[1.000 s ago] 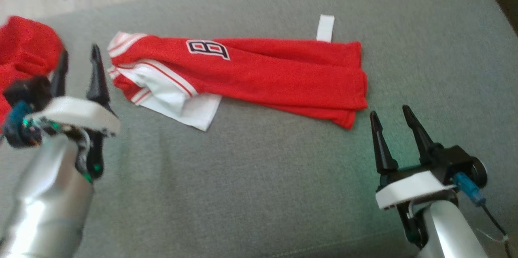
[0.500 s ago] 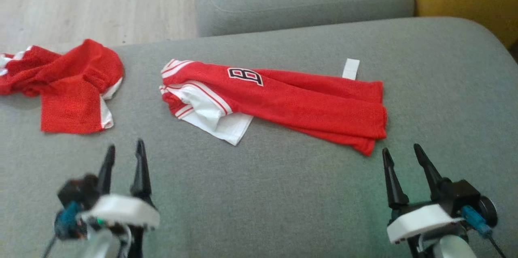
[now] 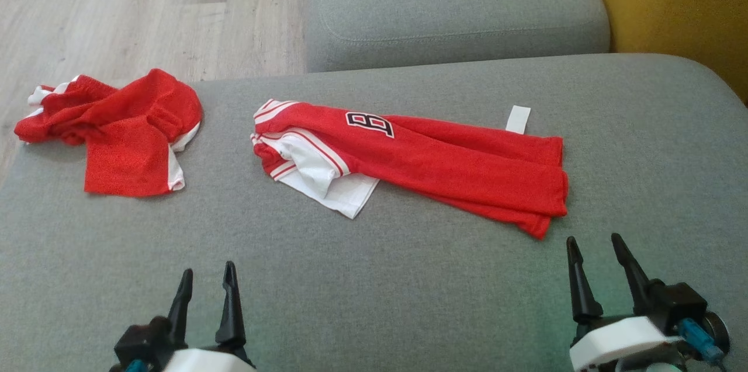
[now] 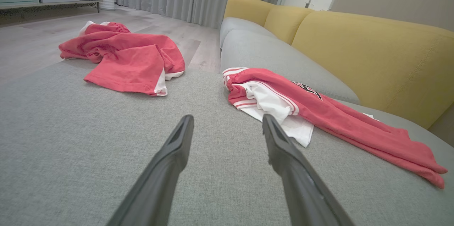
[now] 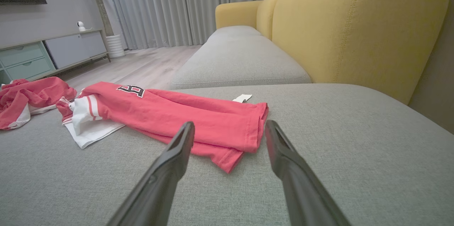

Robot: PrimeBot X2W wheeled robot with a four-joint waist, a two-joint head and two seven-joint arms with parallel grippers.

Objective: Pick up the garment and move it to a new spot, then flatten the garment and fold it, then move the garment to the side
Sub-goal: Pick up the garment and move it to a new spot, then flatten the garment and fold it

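Garment (image 3: 444, 156) lies folded; left pincer (image 3: 208, 268), right pincer (image 3: 592, 237) gape empty; wrist views add curtains (image 5: 177, 6).

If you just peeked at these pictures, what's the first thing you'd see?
The bright red jersey with a letter patch, folded into a long strip across the middle of the grey sofa cushion, grabs the eye first. A crumpled red garment lies apart at the cushion's left edge. The left tool and right tool hover open and empty nearer the robot.

The head view's bottom edge cuts off the left pincer (image 3: 208, 268) and the right pincer (image 3: 592, 237) at their bases.
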